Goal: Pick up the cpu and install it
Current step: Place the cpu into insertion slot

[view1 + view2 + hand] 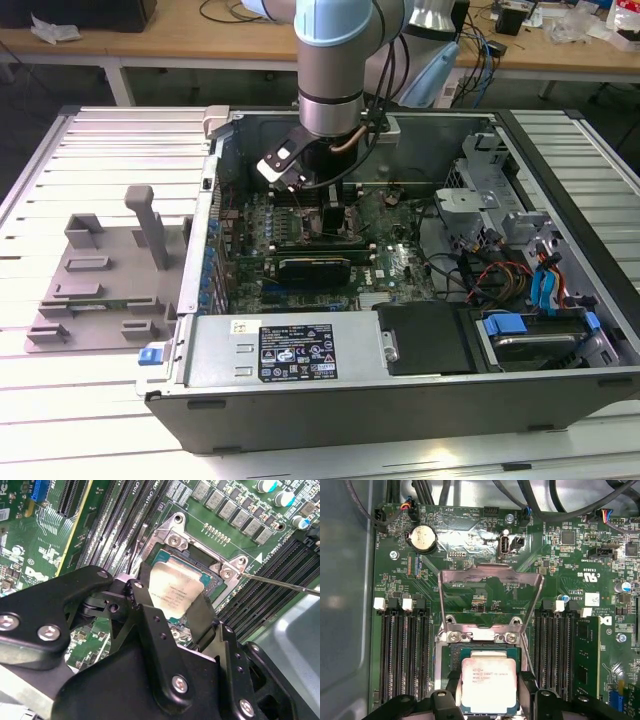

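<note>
The 2 black fingers press on opposite edges of the cpu, holding it flat over the socket; I cannot tell whether it is fully seated. The first wrist view shows the load plate hinged open. The second wrist view shows a thin lever rod. In the exterior view, the arm reaches into an open computer case on the worktop.
</note>
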Controlling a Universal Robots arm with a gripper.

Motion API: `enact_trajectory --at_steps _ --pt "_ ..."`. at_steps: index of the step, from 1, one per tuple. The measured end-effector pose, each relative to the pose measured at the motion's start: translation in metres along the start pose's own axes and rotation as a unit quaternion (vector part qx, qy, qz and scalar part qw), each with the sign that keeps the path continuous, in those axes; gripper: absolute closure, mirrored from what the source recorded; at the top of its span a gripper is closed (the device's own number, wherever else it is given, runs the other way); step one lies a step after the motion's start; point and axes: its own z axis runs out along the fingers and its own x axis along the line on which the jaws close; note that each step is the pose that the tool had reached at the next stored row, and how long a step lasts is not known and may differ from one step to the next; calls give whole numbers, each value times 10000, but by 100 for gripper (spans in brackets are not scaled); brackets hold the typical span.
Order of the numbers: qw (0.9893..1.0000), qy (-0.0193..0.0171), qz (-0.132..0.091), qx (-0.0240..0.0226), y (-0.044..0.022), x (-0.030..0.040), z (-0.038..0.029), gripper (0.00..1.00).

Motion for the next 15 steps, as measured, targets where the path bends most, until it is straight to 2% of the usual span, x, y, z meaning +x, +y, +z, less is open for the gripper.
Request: enact_trajectory --at_steps 5,6,7,11,13,14,15 --pt "10000 0 0 0 0 0 2 44" --pt "10000 5 0 -3 1 2 5 43" --pt "10000 3 0 -2 1 1 4 37" --pt "10000 8 1 -1 0 0 -5 37" --pt "10000 27 1 -1 1 0 -6 37" --pt "10000 55 2 -1 1 -1 -7 37" --pt "9999 121 6 -2 0 -1 -6 37"
